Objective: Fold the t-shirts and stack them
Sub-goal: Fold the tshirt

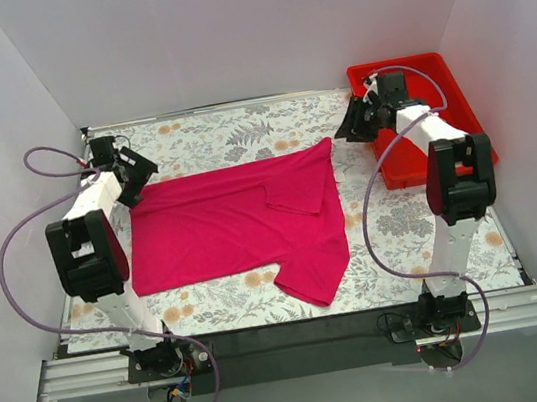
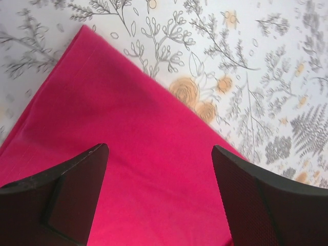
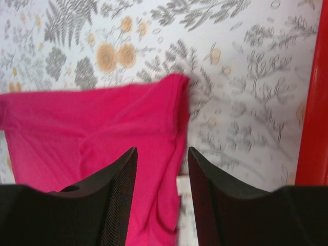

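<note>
The pink t-shirt [image 1: 237, 228] lies spread on the floral tabletop [image 1: 238, 130], its right part doubled over and one sleeve trailing toward the near edge. Over at the far-left corner, the left fingers [image 2: 95, 159] hang spread wide above the cloth with nothing between them. Across the way, the right fingers [image 3: 128, 164] hover parted over the shirt's far-right corner, gripping nothing either, with the red bin [image 1: 453, 82] just beside that arm.
</note>
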Tool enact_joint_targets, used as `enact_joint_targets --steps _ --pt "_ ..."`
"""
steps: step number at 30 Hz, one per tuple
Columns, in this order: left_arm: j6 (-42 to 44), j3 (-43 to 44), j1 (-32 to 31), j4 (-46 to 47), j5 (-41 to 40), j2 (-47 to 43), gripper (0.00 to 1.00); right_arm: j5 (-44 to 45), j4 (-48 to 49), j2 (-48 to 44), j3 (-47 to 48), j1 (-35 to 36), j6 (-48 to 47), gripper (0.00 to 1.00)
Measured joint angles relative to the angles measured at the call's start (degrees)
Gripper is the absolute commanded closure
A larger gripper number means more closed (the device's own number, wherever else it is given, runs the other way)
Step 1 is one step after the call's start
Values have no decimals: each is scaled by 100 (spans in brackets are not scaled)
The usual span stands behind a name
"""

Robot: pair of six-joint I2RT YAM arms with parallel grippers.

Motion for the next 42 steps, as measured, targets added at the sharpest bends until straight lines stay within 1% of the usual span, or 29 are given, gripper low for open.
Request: enact_joint_targets --steps 4,5,6,7,10,14,16,17,21,24,29,31,34,35,39,42 --pt "114 -380 -118 -142 -146 -946 24 -24 -76 -1095 -752 22 -122 60" --pt "157 -479 -216 -173 -177 -1178 24 -22 -83 -1379 -970 39 -142 63" --pt "210 -584 -363 -192 -236 -1423 24 -22 -85 -1622 -1191 59 -157 64" --pt "262 -688 -549 -212 -291 -1624 24 -22 -83 -1860 -1434 90 -160 64" --pt "431 -962 -1364 -275 -396 -2105 25 -70 -103 -2535 -2334 236 -157 64" --pt "597 -1451 -2643 -302 -380 -2485 26 -234 -107 -2997 -3528 437 -105 59" --pt "638 -1735 -3045 -297 -321 -2568 27 -330 -74 -3128 -4079 487 -57 58" --pt "645 -1864 -3128 -304 -293 -2586 27 -372 -63 -3165 -4306 490 -17 57" --pt "645 -2326 -3110 -299 -315 -2588 32 -542 208 -3222 -4931 492 125 56" --pt "634 -2479 -3067 -291 -385 -2535 34 -629 485 -3222 -5149 494 210 60" --pt "551 -2514 -3064 -129 -402 -2264 37 -726 866 -3167 -5184 503 262 75" --pt "529 -2586 -3064 -98 -402 -2194 37 -763 925 -3084 -5176 533 256 79" --pt "507 -2710 -3064 -57 -402 -2184 38 -798 940 -2962 -5130 562 249 90" --pt "507 -2739 -3064 -44 -404 -2184 38 -798 940 -2929 -5108 575 232 98" --pt "509 -2830 -3062 -39 -415 -2184 39 -675 684 -2898 -4868 686 140 99" --pt "509 -2883 -3062 -39 -437 -2184 39 -140 164 -2896 -4304 986 -15 99"
